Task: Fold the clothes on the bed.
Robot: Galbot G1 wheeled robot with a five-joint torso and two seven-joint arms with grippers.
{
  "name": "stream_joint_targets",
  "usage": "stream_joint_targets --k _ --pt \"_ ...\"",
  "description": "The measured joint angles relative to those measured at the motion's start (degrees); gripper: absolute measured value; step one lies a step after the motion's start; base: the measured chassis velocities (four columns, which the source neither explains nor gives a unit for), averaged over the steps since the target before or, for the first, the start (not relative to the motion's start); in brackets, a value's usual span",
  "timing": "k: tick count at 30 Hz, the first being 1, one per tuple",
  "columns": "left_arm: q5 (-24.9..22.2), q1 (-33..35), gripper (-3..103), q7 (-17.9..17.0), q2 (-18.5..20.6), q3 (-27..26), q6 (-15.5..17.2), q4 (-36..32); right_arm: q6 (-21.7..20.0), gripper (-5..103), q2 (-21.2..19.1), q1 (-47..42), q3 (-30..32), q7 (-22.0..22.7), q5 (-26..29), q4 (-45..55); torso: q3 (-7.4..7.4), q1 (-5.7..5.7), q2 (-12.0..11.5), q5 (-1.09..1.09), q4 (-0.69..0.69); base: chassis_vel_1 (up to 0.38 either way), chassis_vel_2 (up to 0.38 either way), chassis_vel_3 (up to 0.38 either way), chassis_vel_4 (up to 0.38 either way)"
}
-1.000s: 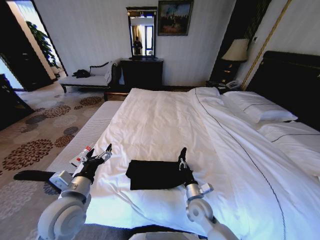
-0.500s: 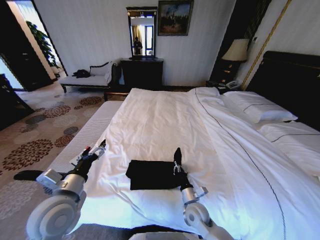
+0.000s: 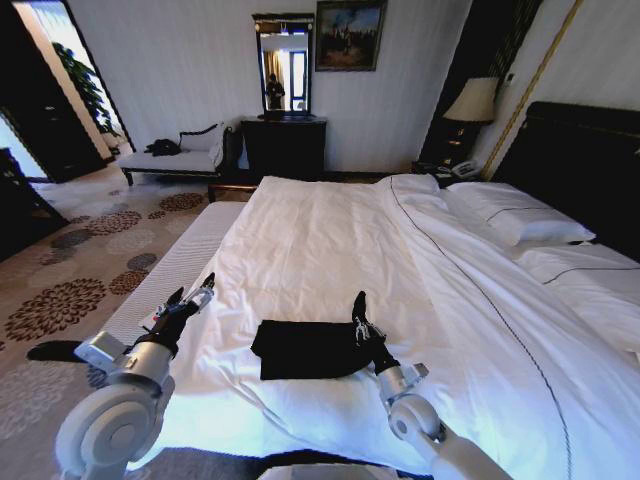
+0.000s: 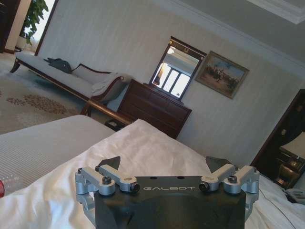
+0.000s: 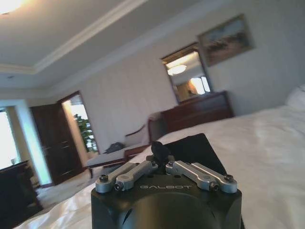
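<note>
The white bed (image 3: 330, 240) runs toward a dark dresser (image 3: 283, 145) and mirror. Near its foot lies the folded black T-shirt (image 3: 300, 350). The right tool (image 3: 359, 302) stands at the shirt's right edge, fingers pressed together; the left tool (image 3: 193, 295) is spread, holding nothing, over the bed's left edge.

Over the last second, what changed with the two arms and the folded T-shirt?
The left gripper rose slightly over the bed's left edge, fingers spread. The right gripper, shut, rose slightly at the right end of the black T-shirt. The T-shirt stayed folded in place on the bed.
</note>
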Motion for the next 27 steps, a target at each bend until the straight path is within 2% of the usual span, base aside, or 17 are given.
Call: stream_joint_targets --k 8,19,27 --pt "-0.2 0.0 100 -0.1 0.0 0.4 0.2 0.0 1.2 2 0.3 3.4 -6.0 -3.1 -2.3 -0.4 0.0 0.0 0.0 -0.01 0.0 0.0 0.0 0.0 0.0" --pt "-0.9 0.4 100 -0.2 1.1 -1.5 0.2 0.0 2.3 2 1.3 12.6 -15.7 -4.3 -3.0 -5.8 0.0 0.0 0.0 0.0 0.0 0.0 0.0 0.0 0.0" --pt "-1.1 -0.5 100 -0.4 1.4 -1.8 0.3 0.3 3.3 2 2.8 15.6 -19.5 -5.6 -3.4 -9.6 0.0 0.0 0.0 -0.01 0.0 0.0 0.0 0.0 0.0"
